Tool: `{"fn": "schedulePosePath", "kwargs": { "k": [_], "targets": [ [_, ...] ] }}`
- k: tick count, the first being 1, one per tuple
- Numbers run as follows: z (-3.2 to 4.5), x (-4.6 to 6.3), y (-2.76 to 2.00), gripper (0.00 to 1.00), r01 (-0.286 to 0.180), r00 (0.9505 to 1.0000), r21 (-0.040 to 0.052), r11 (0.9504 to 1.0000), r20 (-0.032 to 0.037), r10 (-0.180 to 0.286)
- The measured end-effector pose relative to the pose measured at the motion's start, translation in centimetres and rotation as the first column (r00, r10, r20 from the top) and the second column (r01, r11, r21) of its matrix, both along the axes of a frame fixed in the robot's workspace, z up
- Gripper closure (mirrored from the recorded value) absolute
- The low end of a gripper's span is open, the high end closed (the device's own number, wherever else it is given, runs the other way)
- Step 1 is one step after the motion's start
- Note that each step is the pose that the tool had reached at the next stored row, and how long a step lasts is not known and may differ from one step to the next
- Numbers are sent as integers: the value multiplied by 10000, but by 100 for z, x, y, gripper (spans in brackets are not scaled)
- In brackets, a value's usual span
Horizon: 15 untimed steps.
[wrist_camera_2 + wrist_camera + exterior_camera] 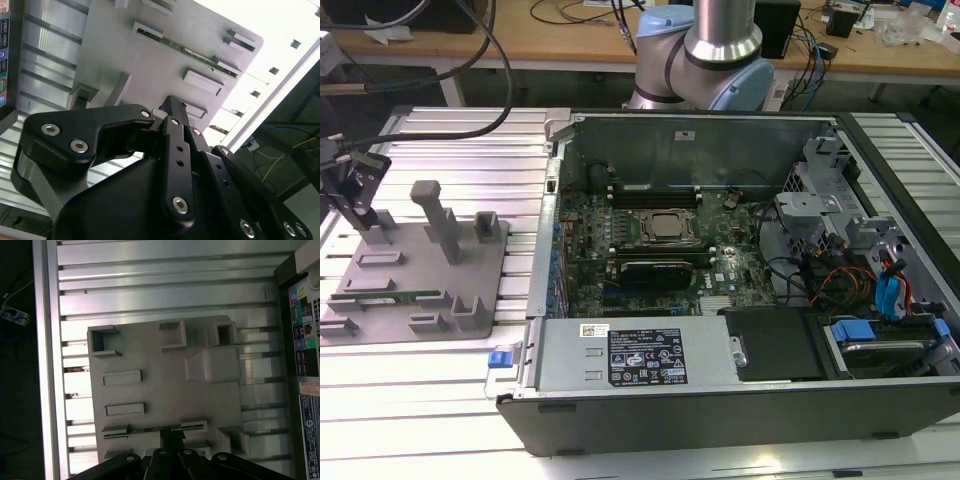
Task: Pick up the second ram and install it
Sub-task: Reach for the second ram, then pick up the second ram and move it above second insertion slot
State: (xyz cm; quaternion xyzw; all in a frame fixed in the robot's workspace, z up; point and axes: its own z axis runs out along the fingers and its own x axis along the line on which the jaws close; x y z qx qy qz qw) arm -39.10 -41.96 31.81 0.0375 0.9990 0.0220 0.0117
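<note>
exterior view is showing me, the gripper (360, 208), hanging at the exterior view's left over a matte grey fixture plate (430, 275) that is sitting on the ribbed aluminium table (450, 130). i am keeping my black jaws pressed together and they are gripping nothing. the second ram (395, 296), a thin flat green stick, is lying on edge between low grey blocks near the plate's front edge, apart from me and lower than my tips. a tall square post (438, 215) is rising from the plate just beside me, toward the exterior view's right. further toward the exterior view's right, the open computer case (720, 410) is lying on its side, its dark metal walls framing a green motherboard with a shiny square cpu socket (668, 228) and a black expansion card (655, 270) just in front of it. in the second wrist view my bolted black linkages are converging on one narrow tip (172, 102), and the ram (200, 55) is showing as a slim green strip held in the pale blocks. in the first wrist view my tip (172, 436) is overlapping the ram's dark line (150, 429).
</note>
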Motion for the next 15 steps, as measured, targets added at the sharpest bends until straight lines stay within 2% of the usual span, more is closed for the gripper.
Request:
{"fn": "schedulePosePath", "kwargs": {
  "k": [15],
  "targets": [
    [-7,1,0,92,-5,10000,1,10000,1,5]
  ]
}}
